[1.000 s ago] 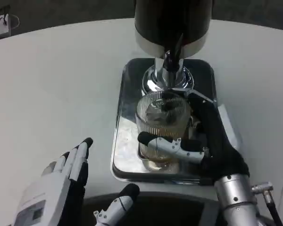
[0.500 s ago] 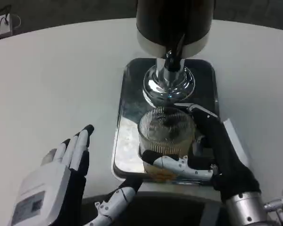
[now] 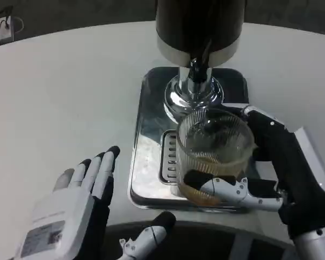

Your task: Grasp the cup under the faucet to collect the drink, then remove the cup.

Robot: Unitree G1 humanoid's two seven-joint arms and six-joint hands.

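Two hands are in frame, and we treat the right hand (image 3: 271, 173) as the working one: its fingers (image 3: 222, 187) wrap the lower wall of the ribbed clear cup (image 3: 214, 157) while its black palm backs the cup's right side, so it grips the cup. We see amber drink in the bottom of the cup. The cup stands upright, its long axis vertical, above the steel drip tray (image 3: 146, 135), toward the tray's front right and just in front of the chrome faucet (image 3: 194, 81) of the black dispenser (image 3: 199, 27). We cannot tell whether its base rests on the tray or is lifted clear.

The relation that governs the coming move is that the cup lies forward of the faucet and already inside the right hand's grasp; we judge collection done and removal under way.

The left hand (image 3: 76, 208) lies at the near left over the white table (image 3: 59, 97), fingers apart, holding nothing, well apart from the cup.

We read no brand, label or writing; a grey panel on the left hand's back is illegible.
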